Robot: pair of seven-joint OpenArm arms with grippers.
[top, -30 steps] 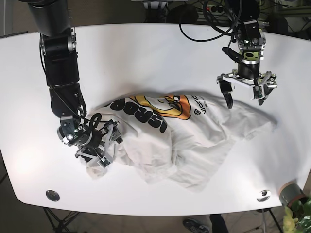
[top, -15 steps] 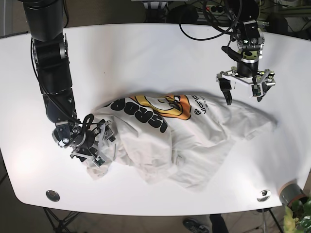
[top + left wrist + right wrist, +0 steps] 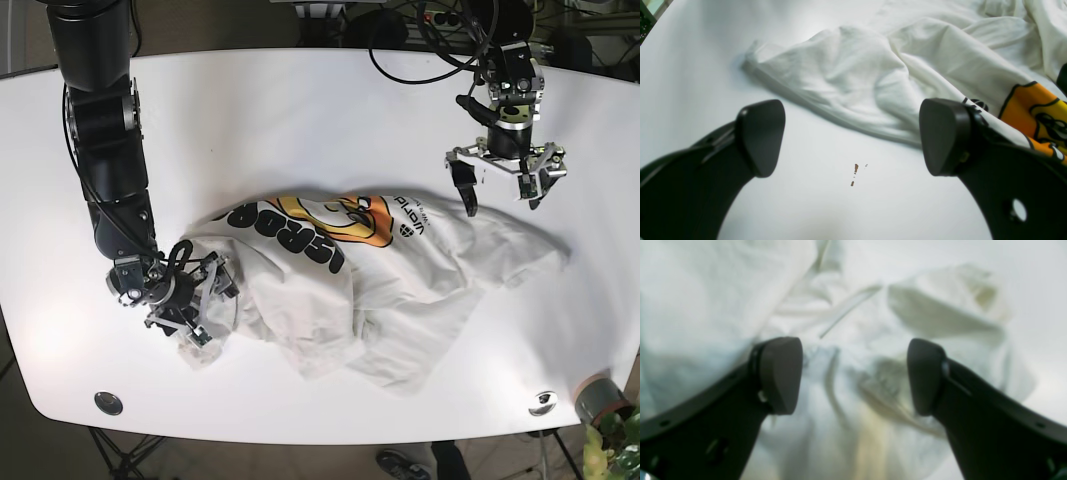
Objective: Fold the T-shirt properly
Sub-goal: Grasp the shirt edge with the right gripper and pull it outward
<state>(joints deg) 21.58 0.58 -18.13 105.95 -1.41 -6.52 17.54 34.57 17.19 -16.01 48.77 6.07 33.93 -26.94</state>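
surface: white table with rounded corners, dark floor and cables past its far edge. you have two metal discs near the front edge, one at 7 o'clock, one at 5 o'clock.

item: white t-shirt, crumpled in a heap across the table's middle, running from 8 o'clock to 3 o'clock. its orange, yellow and black print faces up along the far side of the heap, lettering upside down in the base view. cloth bunched and creased throughout.

item: left gripper, at 2 o'clock, hanging over bare table just beyond the shirt's far edge, fingers spread wide, nothing between them. your left wrist view shows small brown specks on the table between its pads.

item: right gripper, at 8 o'clock, a little above the shirt's near-left end. fingers parted; in the right wrist view the pads flank rumpled cloth, blurred, so you cannot tell whether they touch it.
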